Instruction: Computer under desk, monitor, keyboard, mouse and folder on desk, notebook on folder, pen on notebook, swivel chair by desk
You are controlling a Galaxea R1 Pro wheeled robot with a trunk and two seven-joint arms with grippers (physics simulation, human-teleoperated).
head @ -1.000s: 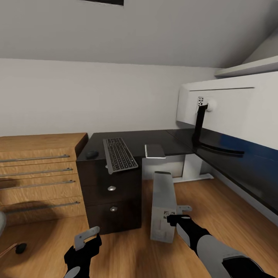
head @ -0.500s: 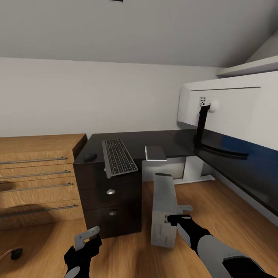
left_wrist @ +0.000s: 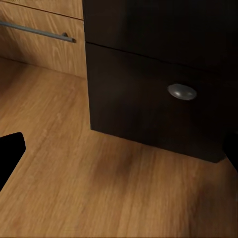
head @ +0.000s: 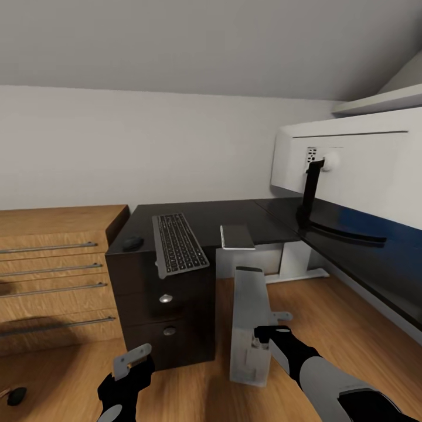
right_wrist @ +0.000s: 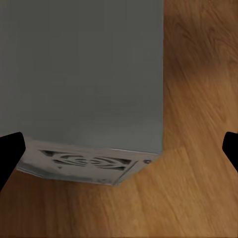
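Colours and patterns, bedroom workspace

Desk (head: 234, 214): glossy black top, dark drawers with silver knobs, white legs. Keyboard (head: 177, 243): black keys, grey edge. Mouse (head: 132, 242): black. Notebook (head: 238, 237): grey with pale border. Computer (head: 251, 319): light grey case. Monitor (head: 357, 161): white back, black stand. Cabinet (head: 55, 275): light wood grain, grey handles. Floor (head: 328, 316): brown wood planks.

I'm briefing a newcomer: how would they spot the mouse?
Find the black desk and its drawer end beside the wood cabinet. Left of the keyboard, near the edge, lies the mouse: small, black and oval, unlike its flat neighbours.
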